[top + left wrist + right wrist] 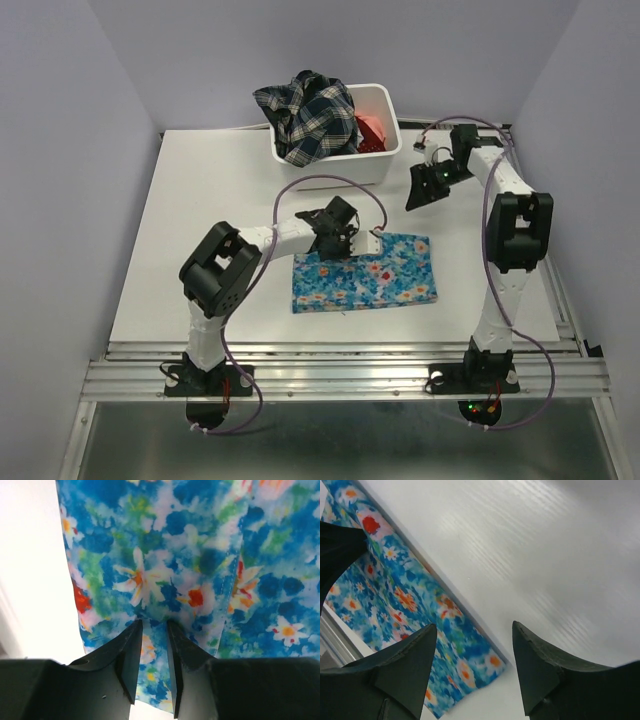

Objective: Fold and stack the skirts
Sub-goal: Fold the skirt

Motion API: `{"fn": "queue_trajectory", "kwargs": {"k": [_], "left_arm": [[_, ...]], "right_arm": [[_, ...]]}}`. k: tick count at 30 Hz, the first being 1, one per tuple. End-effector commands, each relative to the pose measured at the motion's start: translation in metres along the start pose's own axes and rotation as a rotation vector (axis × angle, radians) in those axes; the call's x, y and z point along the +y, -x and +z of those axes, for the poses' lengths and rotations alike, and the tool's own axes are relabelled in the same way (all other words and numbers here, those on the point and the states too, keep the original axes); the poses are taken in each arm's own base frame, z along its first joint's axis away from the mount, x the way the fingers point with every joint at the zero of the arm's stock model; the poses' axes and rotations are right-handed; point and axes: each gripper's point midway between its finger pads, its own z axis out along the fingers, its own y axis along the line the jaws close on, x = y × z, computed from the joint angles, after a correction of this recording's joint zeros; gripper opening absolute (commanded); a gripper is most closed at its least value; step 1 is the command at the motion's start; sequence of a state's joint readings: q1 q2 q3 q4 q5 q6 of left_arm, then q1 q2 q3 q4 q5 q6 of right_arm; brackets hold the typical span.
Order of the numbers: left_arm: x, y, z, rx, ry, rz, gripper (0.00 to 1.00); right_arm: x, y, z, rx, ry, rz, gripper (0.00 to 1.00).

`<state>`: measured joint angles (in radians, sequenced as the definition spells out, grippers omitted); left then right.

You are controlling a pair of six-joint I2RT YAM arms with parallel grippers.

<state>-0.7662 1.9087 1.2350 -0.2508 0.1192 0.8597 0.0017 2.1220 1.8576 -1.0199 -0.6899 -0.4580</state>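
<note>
While it lay folded into a flat rectangle on the counter, the blue floral skirt sat well in front of the white bin, apart from it. The left end effector rested at the skirt's edge nearest the bin. Its fingers were clenched to a narrow gap on the printed cloth, which creased at their tips. The right end effector hung released beside the bin's right front corner, its jaws spread wide and gripping nothing. Inside the bin, a dark plaid skirt was heaped over the rim, and a coral-red skirt lay beside it.
</note>
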Motion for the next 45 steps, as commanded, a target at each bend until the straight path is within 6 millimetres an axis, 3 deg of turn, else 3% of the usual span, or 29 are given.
{"fn": "queue_trajectory", "kwargs": {"k": [1,7,16,18,20,24,25,27,30,33,36,39,40,41,42,45], "left_arm": [[-0.019,0.000,0.027,0.016,-0.146,0.237,0.39],[-0.006,0.017,0.026,-0.046,-0.124,0.364,0.40],[-0.005,0.028,0.024,-0.119,-0.111,0.525,0.44],[-0.002,0.030,0.024,-0.119,-0.107,0.524,0.44],[-0.002,0.032,0.023,-0.123,-0.106,0.527,0.44],[0.003,0.037,0.016,-0.135,-0.084,0.497,0.45],[0.006,0.042,0.009,-0.142,-0.070,0.449,0.45],[0.012,0.046,-0.001,-0.151,-0.058,0.377,0.47],[0.037,0.065,-0.044,-0.241,0.005,0.155,0.51],[0.062,0.072,-0.093,-0.351,0.048,-0.108,0.55],[0.081,0.057,-0.128,-0.409,0.095,-0.338,0.56],[0.081,0.036,-0.145,-0.425,0.127,-0.460,0.56],[0.076,0.019,-0.141,-0.411,0.126,-0.529,0.56],[0.075,0.013,-0.143,-0.413,0.136,-0.554,0.56],[0.073,0.009,-0.144,-0.418,0.142,-0.578,0.56],[0.063,-0.004,-0.142,-0.429,0.111,-0.705,0.56]], "right_arm": [[0.035,-0.007,0.020,0.041,0.145,-0.048,0.67],[0.063,-0.024,0.062,0.111,0.215,-0.129,0.66],[0.077,-0.040,0.098,0.148,0.300,-0.126,0.60],[0.085,-0.054,0.107,0.180,0.310,-0.117,0.59],[0.085,-0.064,0.115,0.185,0.293,-0.127,0.55],[0.085,-0.070,0.118,0.182,0.267,-0.136,0.31],[0.086,-0.073,0.116,0.186,0.262,-0.128,0.16],[0.085,-0.077,0.113,0.193,0.241,-0.122,0.01],[0.084,-0.085,0.109,0.182,0.182,-0.082,0.01],[0.072,-0.079,0.099,0.131,0.087,0.047,0.01],[0.045,-0.077,0.088,0.058,0.010,0.267,0.01],[0.021,-0.091,0.077,0.009,-0.067,0.480,0.01],[0.019,-0.084,0.070,-0.037,-0.087,0.488,0.01],[0.021,-0.099,0.071,-0.023,-0.113,0.566,0.01],[0.012,-0.103,0.068,-0.041,-0.169,0.598,0.01],[0.011,-0.109,0.063,-0.103,-0.243,0.757,0.01]]}}
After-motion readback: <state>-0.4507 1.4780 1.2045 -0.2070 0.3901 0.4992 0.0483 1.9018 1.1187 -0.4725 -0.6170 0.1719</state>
